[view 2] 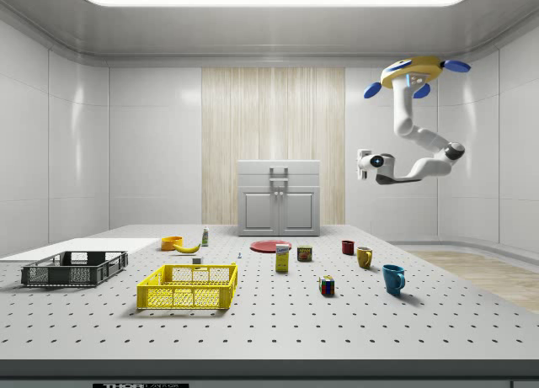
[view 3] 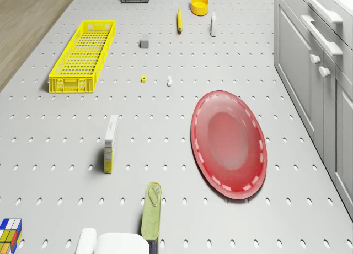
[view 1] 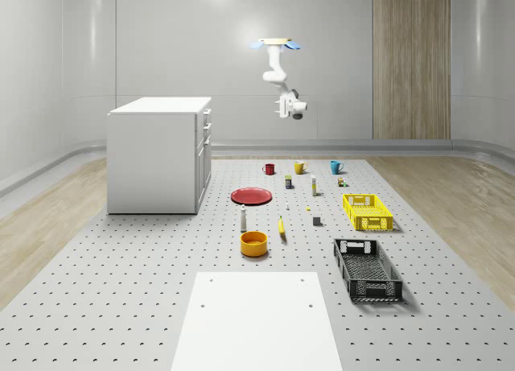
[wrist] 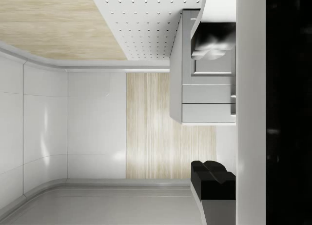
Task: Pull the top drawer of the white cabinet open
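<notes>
The white cabinet stands on the perforated table at the whole-scene view's left, and its drawer front faces right. Its top drawer is shut, with a bar handle. The drone hovers high over the table's far part, above the mugs. From it the arm hangs down to my gripper, which points at the cabinet front. The gripper is at about the height of the top drawer and well apart from it, touching nothing.
On the table in front of the cabinet lie a red plate, a yellow crate, a black crate, an orange bowl, a banana, three mugs and several small items. A white board lies at the near edge.
</notes>
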Available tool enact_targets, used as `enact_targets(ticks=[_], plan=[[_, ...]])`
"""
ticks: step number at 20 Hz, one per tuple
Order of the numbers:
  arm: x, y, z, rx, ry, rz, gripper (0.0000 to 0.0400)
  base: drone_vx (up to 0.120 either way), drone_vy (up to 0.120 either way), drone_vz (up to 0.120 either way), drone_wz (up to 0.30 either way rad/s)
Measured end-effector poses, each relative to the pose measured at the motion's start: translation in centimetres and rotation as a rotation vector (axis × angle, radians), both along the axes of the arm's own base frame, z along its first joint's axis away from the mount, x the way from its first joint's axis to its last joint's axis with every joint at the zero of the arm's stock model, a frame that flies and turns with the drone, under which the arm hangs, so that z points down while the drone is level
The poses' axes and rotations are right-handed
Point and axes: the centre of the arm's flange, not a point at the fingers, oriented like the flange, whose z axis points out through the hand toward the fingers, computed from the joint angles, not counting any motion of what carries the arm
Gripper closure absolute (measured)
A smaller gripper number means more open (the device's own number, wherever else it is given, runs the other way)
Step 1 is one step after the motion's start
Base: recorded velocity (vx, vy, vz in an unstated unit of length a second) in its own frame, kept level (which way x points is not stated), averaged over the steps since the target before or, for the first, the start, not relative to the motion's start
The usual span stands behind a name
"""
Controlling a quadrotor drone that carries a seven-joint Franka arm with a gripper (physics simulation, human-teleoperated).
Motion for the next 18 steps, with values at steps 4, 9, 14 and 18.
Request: enact_targets(ticks=[4,9,14,18], plan=[[0.00,0.00,0.00,0.000,0.000,0.000,0.0095,0.120,-0.120,0.000,0.000],[0.00,0.00,0.00,0.000,0.000,0.000,0.0095,0.120,-0.120,0.000,0.000],[0.00,0.00,-0.01,0.000,0.000,0.000,0.0095,0.120,-0.120,0.000,0.000],[0.00,0.00,-0.01,0.000,0.000,0.000,0.0095,0.120,-0.120,0.000,0.000]])
